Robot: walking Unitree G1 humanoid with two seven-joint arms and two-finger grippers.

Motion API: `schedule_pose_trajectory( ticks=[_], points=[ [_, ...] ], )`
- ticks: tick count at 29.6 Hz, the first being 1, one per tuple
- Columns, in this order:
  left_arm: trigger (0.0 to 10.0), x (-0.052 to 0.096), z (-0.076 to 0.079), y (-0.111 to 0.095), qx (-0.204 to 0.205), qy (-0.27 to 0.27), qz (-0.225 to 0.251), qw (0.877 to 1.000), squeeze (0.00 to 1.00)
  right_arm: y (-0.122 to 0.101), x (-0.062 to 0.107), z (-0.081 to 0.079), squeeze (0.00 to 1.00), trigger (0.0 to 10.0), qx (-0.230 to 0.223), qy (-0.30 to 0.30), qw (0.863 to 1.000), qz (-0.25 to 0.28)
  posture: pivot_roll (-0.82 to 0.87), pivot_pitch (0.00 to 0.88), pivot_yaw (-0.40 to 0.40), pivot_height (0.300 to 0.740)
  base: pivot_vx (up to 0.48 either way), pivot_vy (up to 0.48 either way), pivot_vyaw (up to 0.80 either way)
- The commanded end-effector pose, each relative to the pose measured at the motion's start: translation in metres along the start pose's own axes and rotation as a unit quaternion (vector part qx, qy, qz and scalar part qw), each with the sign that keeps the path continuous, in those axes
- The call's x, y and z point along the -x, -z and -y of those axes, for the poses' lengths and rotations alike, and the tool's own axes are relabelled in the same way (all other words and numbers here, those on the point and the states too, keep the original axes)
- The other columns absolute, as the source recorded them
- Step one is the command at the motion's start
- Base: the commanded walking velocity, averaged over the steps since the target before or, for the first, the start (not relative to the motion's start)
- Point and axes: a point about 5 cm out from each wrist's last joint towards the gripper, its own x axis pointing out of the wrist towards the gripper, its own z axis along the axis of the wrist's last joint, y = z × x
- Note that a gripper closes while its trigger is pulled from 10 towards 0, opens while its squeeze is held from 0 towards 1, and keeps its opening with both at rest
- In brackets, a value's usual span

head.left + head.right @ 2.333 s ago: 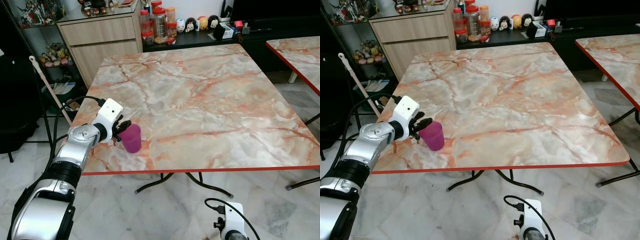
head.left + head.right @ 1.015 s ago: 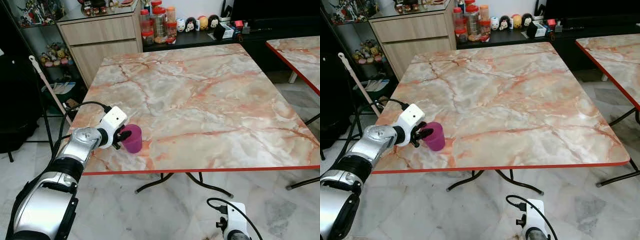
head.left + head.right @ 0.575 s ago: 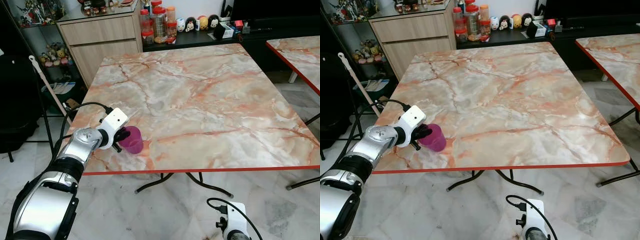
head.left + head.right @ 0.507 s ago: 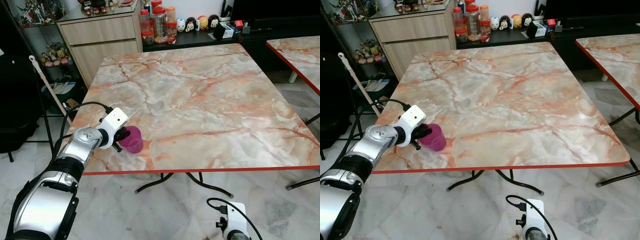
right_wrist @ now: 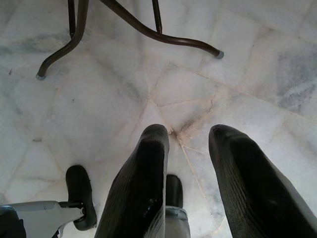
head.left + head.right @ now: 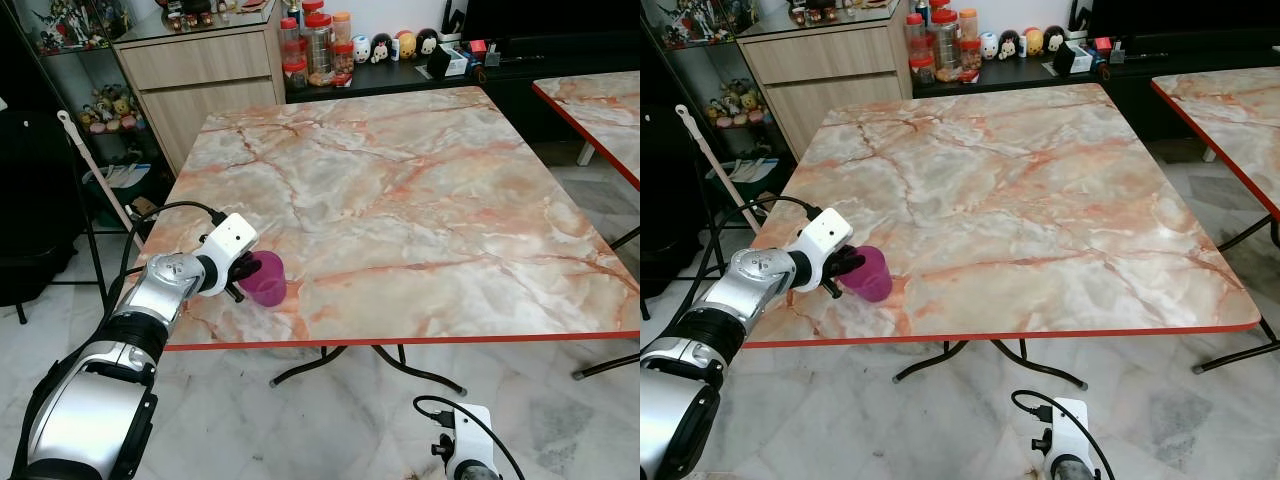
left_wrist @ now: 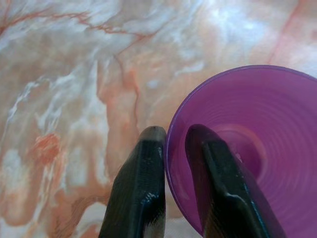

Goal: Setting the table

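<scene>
**Left gripper pinches the purple cup at the table's near corner**

My left arm reaches forward over the near left corner of the table (image 6: 400, 200). Its elbow is bent and the wrist points toward the middle of the table. The left gripper (image 6: 243, 276) is closed on the rim of the purple cup (image 6: 266, 281). The cup sits near the red front edge of the table and looks tipped a little toward the gripper.

In the left wrist view I see what the head views do not. One black finger (image 7: 141, 183) is outside the cup wall and the other is inside the cup (image 7: 257, 148). The wall is pressed between them. I can also see rings on the inside of the cup and its round bottom.

My right arm hangs low beside me. The right gripper (image 5: 185, 148) points down at the floor (image 5: 99, 99), and its fingers are apart with nothing between them. That wrist view also shows the curved dark table legs (image 5: 163, 37) on the pale tiles.
</scene>
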Motion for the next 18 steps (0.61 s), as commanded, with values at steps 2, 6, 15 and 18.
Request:
schedule_pose_trajectory(
  ticks=[2,6,15,18],
  points=[
    [10.0,0.0071,-0.0127,-0.0142,-0.016,-0.008,0.018,1.000,0.00,0.0020,0.0006,-0.0042,0.00,10.0,-0.007,-0.003,1.000,-0.003,0.00,0.000,0.108,0.740,0.000,0.000,0.00],
    [10.0,0.0081,-0.0140,-0.0186,-0.013,-0.003,0.028,1.000,0.00,0.0026,0.0007,-0.0048,0.00,10.0,-0.008,-0.004,1.000,-0.004,0.00,0.000,0.109,0.740,0.000,0.000,0.00],
    [10.0,0.0090,-0.0136,-0.0194,-0.013,0.004,0.029,0.999,0.00,0.0029,0.0008,-0.0051,0.00,10.0,-0.009,-0.003,1.000,-0.004,0.00,0.000,0.111,0.740,0.000,0.000,0.00],
    [10.0,0.0090,-0.0135,-0.0191,-0.012,0.004,0.028,1.000,0.00,0.0025,0.0007,-0.0053,0.00,10.0,-0.009,-0.003,1.000,-0.003,0.00,0.000,0.110,0.740,0.000,0.000,0.00]
  ],
)
